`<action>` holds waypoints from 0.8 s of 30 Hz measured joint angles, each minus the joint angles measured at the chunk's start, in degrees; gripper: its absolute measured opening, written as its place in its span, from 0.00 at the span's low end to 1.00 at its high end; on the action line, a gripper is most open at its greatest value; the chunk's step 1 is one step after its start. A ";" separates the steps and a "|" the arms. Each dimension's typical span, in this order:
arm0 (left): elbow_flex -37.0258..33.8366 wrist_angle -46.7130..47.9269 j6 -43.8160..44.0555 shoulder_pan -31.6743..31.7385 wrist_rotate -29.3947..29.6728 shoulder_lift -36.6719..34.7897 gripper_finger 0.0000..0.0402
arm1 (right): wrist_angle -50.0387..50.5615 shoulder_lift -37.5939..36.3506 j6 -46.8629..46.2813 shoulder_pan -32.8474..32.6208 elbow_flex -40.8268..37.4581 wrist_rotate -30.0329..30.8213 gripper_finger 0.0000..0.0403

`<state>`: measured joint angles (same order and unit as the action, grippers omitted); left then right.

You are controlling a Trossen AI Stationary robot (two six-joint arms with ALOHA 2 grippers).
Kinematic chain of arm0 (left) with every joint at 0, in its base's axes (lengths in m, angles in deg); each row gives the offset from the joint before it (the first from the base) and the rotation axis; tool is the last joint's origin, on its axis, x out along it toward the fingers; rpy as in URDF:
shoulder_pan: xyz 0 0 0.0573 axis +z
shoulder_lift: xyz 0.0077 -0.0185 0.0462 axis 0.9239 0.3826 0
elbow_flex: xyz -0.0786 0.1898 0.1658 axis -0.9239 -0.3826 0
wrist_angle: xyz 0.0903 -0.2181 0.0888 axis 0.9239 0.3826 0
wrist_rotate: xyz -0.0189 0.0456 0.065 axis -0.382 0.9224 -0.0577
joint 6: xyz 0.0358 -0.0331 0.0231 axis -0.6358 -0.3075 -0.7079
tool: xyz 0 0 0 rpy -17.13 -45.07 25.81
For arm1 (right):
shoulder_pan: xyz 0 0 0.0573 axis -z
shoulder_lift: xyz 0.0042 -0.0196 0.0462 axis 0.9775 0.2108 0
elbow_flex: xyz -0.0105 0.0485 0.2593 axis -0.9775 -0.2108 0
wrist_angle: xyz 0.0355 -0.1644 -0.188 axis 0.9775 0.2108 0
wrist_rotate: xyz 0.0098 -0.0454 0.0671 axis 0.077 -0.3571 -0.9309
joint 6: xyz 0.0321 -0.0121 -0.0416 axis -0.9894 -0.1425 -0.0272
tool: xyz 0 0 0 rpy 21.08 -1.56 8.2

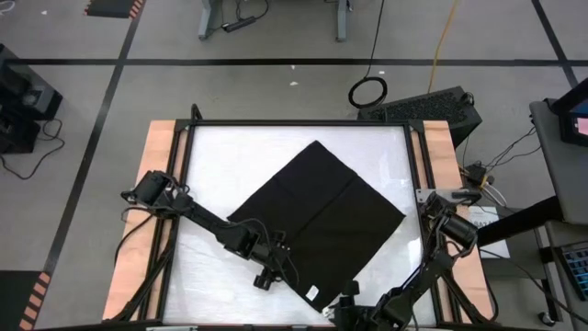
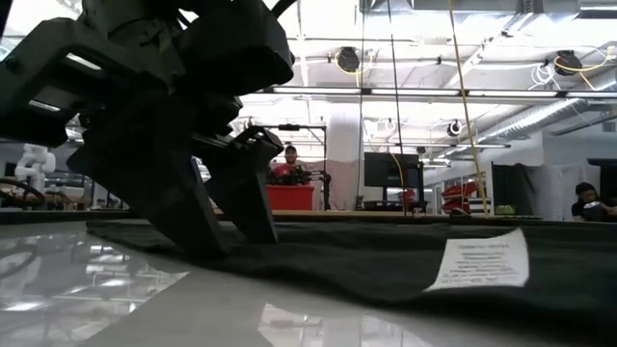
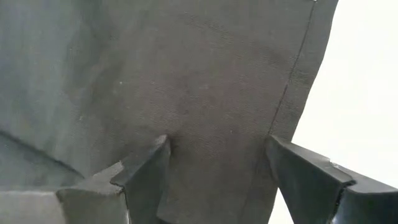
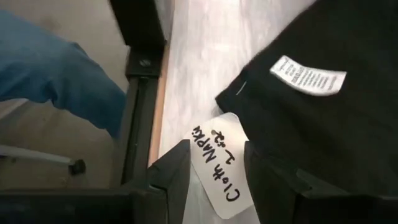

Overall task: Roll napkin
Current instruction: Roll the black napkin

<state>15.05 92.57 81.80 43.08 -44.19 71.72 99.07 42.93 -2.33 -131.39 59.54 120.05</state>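
Under the open left tool (image 1: 268, 268), napkin (image 1: 322, 216) edge, flat on table (image 1: 220, 156)

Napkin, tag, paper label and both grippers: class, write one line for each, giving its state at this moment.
napkin: spread flat on the table, unrolled, set diamond-wise.
white tag: showing at the napkin's near corner, lying flat.
left gripper: open, fingers down at the napkin's edge, one finger on the cloth.
right gripper: open, by the near table edge, above a paper label.
paper label: flat on the table beside the napkin's corner, handwriting up.
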 joint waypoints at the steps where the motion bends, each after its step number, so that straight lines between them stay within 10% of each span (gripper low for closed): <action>1: -0.02 -0.05 -0.21 0.00 0.02 0.02 0.69 | 0.25 0.16 -0.77 0.05 0.04 -0.08 0.35; 11: -0.13 -0.93 -1.68 0.38 -0.02 0.15 0.69 | 5.78 0.34 -2.40 1.04 0.42 -3.26 0.33; 18: -0.19 -1.51 -1.72 0.42 0.82 0.21 0.69 | 9.69 -0.97 3.54 1.88 0.84 -4.57 0.04; 24: -0.19 -1.53 -1.72 0.47 1.29 0.21 0.69 | 19.65 -4.24 6.77 2.65 4.03 -4.79 0.00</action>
<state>14.86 91.04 80.07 43.55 -42.90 71.93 118.72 38.70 4.44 -128.75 63.57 115.25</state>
